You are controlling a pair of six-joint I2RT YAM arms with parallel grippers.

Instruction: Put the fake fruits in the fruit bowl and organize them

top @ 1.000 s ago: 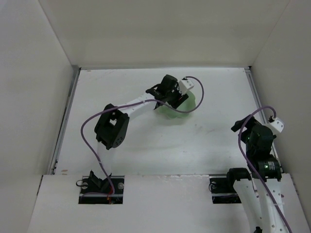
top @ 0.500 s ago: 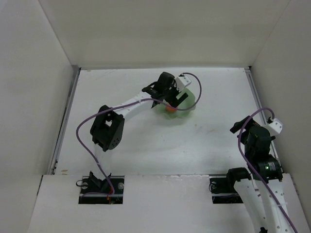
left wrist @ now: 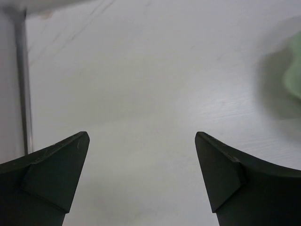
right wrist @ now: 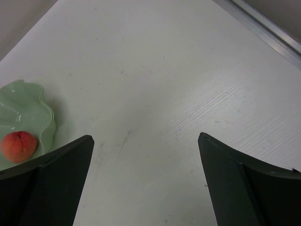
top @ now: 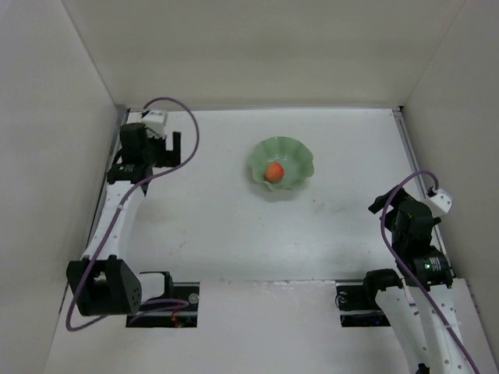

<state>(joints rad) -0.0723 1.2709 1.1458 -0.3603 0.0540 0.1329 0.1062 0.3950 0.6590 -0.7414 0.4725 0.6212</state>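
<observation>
Across the top view, a white table (top: 234,226) fills the floor of a plain boxed-in room, with pale walls (top: 273,54) rising on the left, back and right. Its top is matt, with a faint grain and a few light scuffs that show in the wrist views. A metal strip (top: 104,204) runs along the left edge of the table and a second strip (top: 411,160) along the right edge.

Counted from left to right, there are two arms, two purple cables, one bowl and one fruit.

The left arm (top: 117,218) reaches up along the left side towards the far left corner, its cable (top: 185,117) looping above it. The left gripper (left wrist: 141,135) is spread wide over bare table, with nothing between its fingers. A pale green blur at the right edge of that wrist view is probably the bowl's rim.

The bowl (top: 300,167), pale green with a wavy rim, sits right of centre towards the back wall, well apart from both grippers. The single orange-red fruit (top: 273,172) lies inside it, a little left of its middle.

The right arm (top: 421,265) is folded near the right edge, with its cable (top: 390,234) curving beside it. The right gripper (right wrist: 145,136) is also wide open and grips nothing.
</observation>
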